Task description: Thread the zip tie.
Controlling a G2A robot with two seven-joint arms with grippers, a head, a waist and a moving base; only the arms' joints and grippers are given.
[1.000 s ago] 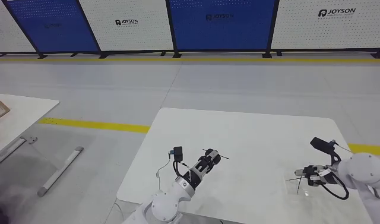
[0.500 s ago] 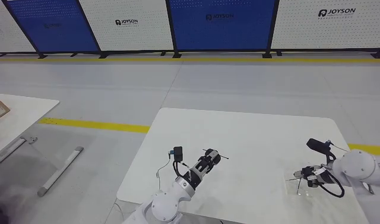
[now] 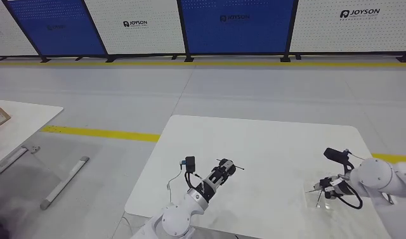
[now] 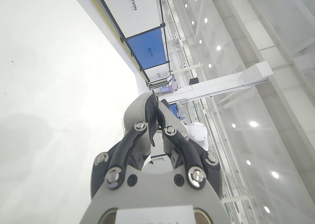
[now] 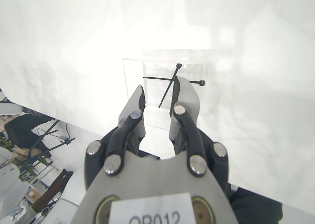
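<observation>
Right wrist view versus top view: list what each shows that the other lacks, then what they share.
Right wrist view: heads on the crossed zip ties, the open gap of the right gripper. Top view: the left gripper shut on the held zip tie, the yellow floor line, the wall panels. Both: the white table, the right gripper, those ties at the clear box.

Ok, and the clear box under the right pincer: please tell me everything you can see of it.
The clear box is a small, squarish container with low see-through walls, acrylic by its look. It sits flat on the white table, toward the robot's right side. Two black ties lie crossed on top of it: a level zip tie and a slanted zip tie. The right pincer hangs open above it; whether it touches the box cannot be told.
</observation>
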